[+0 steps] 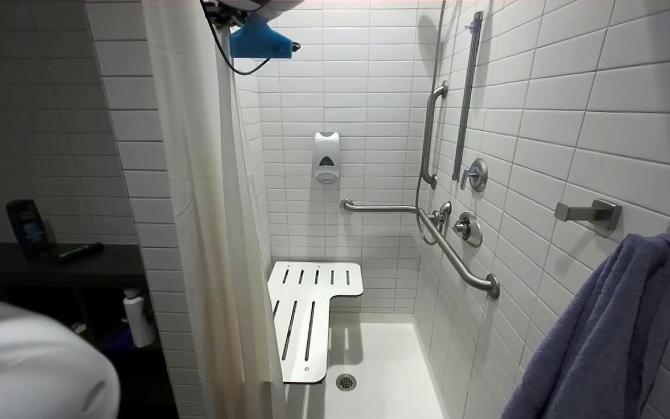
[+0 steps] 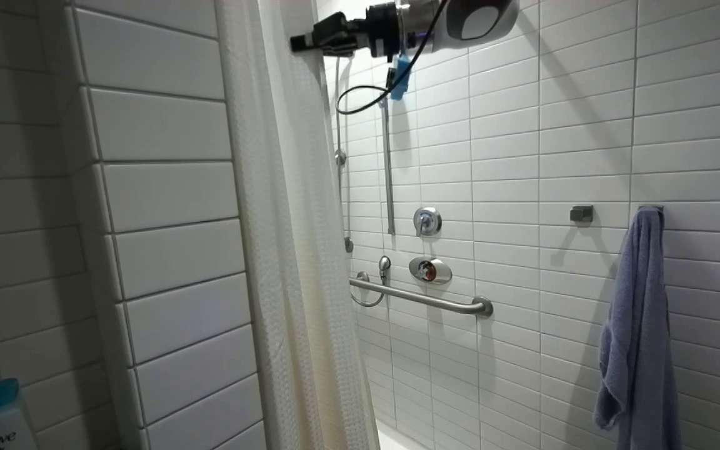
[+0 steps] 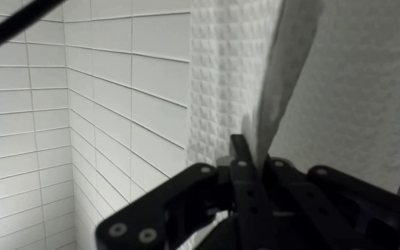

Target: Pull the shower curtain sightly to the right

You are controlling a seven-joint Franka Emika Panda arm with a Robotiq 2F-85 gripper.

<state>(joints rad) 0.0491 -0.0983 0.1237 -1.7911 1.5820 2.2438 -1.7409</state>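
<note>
In an exterior view the shower curtain (image 1: 210, 215) hangs, long axis vertical, beyond the right edge of the dark tabletop (image 1: 117, 262), tiled wall (image 1: 146, 180) between. In an exterior view the gripper (image 2: 300, 43) meets it high up from picture right, so the pull probably runs sideways, across that axis and away from that edge. Wrist view: fingers (image 3: 240, 147) clenched on a curtain fold (image 3: 283, 76) running toward picture top.
</note>
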